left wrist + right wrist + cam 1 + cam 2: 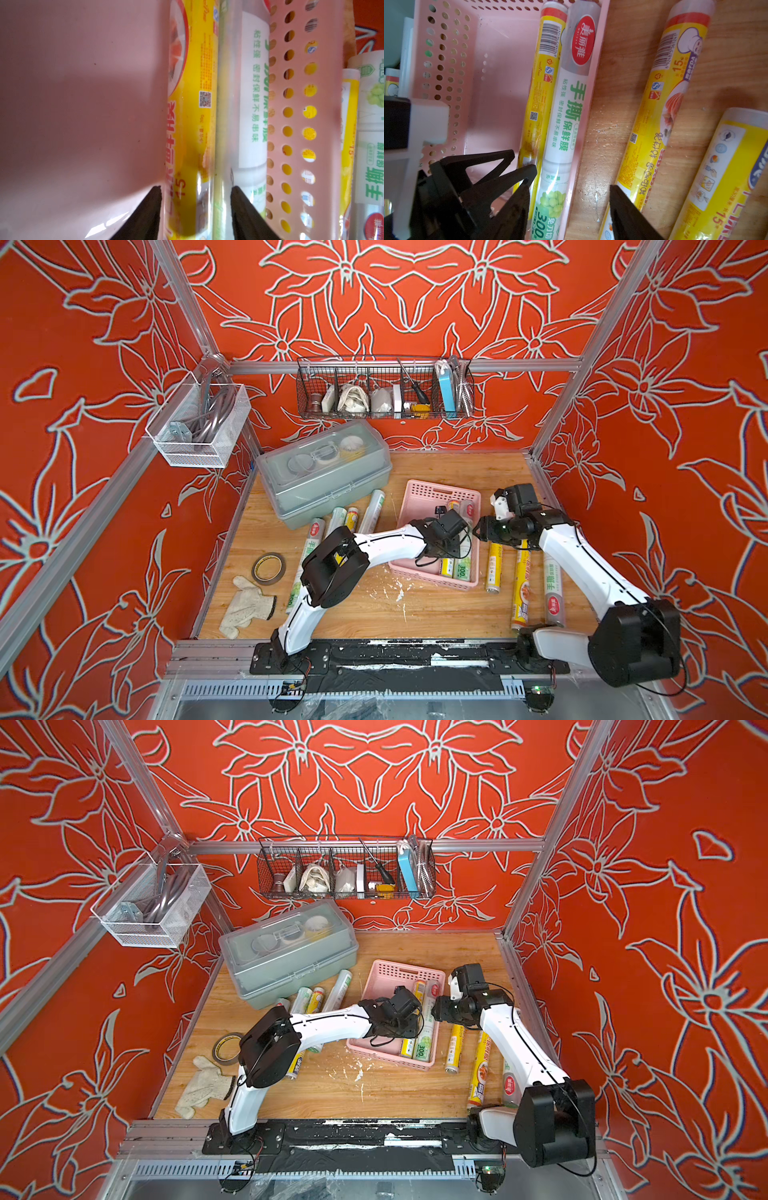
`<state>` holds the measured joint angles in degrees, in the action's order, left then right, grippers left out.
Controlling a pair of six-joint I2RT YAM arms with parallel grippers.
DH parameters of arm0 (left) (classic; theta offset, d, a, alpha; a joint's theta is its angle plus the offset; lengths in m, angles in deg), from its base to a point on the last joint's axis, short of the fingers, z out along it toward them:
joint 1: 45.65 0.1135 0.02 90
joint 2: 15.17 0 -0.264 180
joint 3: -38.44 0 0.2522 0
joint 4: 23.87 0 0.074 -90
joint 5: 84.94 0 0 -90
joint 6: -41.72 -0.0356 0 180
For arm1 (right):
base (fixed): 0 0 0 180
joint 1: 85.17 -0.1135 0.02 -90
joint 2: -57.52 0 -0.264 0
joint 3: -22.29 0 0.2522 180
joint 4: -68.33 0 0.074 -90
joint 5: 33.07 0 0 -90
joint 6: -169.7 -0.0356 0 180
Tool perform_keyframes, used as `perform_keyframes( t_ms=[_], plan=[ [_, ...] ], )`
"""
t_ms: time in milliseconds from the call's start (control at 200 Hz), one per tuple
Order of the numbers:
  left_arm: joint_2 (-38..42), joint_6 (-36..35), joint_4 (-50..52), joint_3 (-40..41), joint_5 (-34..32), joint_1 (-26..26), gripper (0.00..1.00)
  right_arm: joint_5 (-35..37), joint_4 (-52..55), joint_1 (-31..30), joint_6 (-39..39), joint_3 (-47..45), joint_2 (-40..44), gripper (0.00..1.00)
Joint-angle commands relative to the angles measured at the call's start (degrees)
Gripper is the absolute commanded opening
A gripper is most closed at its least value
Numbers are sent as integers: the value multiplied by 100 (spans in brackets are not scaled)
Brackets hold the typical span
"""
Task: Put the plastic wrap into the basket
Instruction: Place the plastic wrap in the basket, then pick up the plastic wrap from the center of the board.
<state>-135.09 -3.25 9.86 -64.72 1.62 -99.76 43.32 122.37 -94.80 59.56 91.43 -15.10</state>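
Glossy slim plastic wrap rolls (372, 510) lie loose on the woodgrain bench (449, 614). Perforated pink basket (432, 489) holds two more; left pincer (196, 189) part-open astride the yellow roll (191, 124). Right pincer (569, 187) agape, empty, above the basket wall.

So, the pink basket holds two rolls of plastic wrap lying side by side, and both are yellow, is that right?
Not quite: only one is yellow. The pink basket holds two rolls side by side, a yellow roll and a white roll with green print, as the right wrist view shows.
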Motion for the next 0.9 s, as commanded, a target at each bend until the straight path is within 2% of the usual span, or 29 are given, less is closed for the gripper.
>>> perform_keyframes(
  t_ms=[0,165,465,656,896],
  plan=[
    [389,-176,256,-68,-174,-39,57,-2,122,32,-33,57,103,62],
    [847,-393,460,35,-373,1,57,-52,219,31,49,148,141,61],
    [1974,-1202,1278,254,-684,218,57,-388,373,22,98,275,336,61],
    [2767,-1628,1754,637,-567,661,57,-507,507,-56,-10,361,401,61],
    [3475,-2060,2240,1281,-623,1428,57,-283,655,-589,-82,541,264,61]
  ],
)
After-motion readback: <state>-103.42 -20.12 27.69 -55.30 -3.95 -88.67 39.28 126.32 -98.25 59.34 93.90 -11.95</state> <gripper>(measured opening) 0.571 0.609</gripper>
